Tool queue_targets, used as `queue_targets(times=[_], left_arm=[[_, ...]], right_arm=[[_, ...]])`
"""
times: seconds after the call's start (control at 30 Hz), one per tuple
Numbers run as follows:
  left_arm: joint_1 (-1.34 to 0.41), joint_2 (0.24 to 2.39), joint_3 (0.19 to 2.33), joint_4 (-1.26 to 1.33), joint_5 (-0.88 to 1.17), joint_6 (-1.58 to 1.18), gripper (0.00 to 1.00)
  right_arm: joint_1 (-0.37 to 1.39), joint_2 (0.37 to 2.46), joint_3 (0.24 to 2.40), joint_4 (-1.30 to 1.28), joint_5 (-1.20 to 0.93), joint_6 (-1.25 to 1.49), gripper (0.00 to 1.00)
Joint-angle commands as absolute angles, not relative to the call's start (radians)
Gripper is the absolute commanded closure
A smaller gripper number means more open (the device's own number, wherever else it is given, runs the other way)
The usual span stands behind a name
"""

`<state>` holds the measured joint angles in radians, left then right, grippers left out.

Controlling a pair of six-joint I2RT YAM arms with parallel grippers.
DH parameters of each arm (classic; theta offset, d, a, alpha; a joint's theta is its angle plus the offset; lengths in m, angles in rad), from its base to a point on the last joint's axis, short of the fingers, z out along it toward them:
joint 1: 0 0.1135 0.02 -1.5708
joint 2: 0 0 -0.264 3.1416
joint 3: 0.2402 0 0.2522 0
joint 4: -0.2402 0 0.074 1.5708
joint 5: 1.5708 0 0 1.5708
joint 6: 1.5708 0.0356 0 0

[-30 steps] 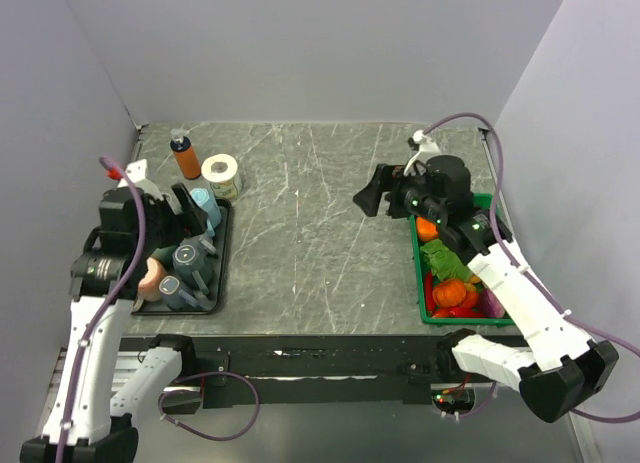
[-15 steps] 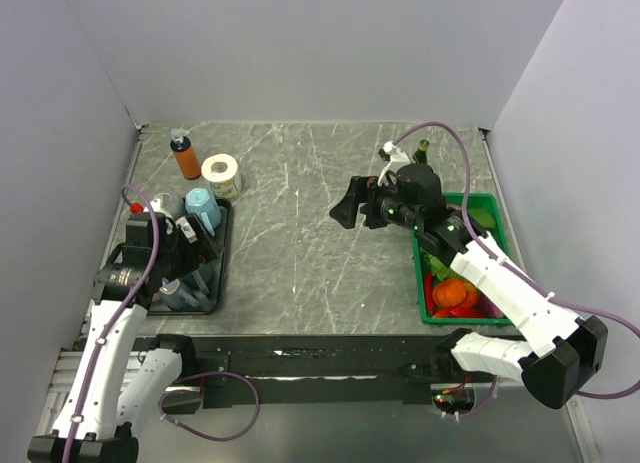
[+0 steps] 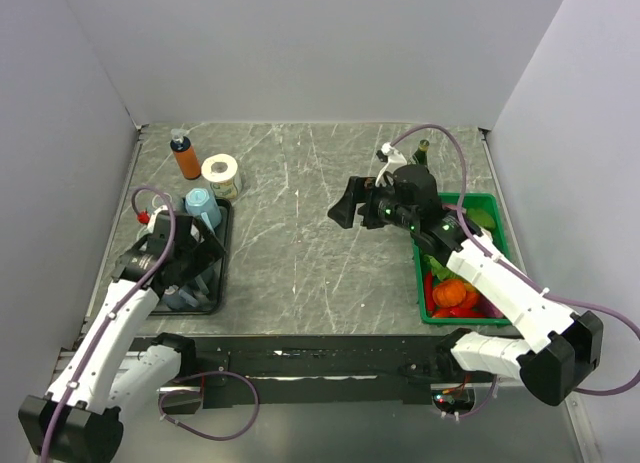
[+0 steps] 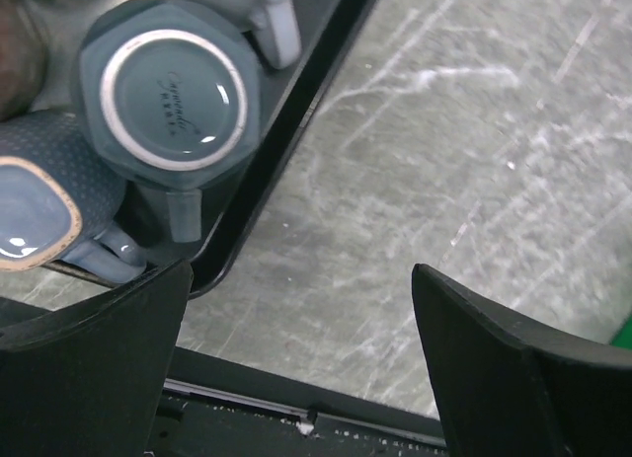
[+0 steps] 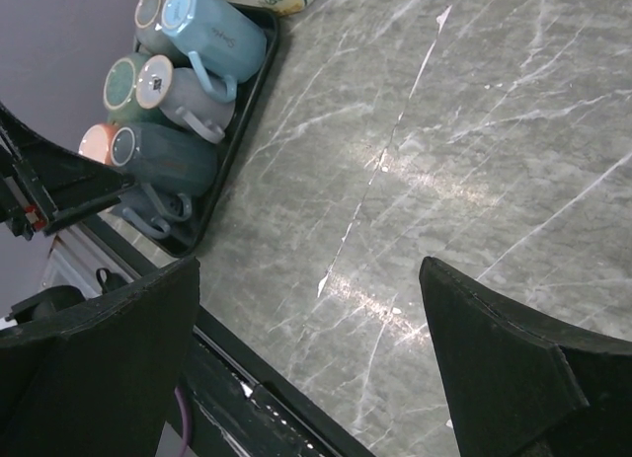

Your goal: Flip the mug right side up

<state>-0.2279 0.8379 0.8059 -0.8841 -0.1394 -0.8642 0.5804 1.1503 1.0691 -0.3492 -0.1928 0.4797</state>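
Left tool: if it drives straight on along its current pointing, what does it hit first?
Probably bare tabletop, just right of the black tray rim; that is what shows between the fingers of the open left tool. The dark mug, base towards the camera, lies left of that line. Depth is hard to judge.

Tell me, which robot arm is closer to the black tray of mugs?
Left. The left arm holds its open jaws right over the tray's near end, above the upside-down mugs. The right arm is far across the table, by the green bin.
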Motion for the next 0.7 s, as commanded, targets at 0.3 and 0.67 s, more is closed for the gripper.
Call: queue_targets(times=[0.3,0.67], left_arm=[[-0.318,0.971,0.792,-0.894,-0.331,-1.034,0.03],[-0.318,1.075,0.735,-0.782,-0.345,-1.022,0.22]], right_arm=[[0.586,1.193,1.068,-0.314,-0.192,0.480,0.02],[0.586,1.178,1.086,-0.348,-0.170,0.469,0.02]])
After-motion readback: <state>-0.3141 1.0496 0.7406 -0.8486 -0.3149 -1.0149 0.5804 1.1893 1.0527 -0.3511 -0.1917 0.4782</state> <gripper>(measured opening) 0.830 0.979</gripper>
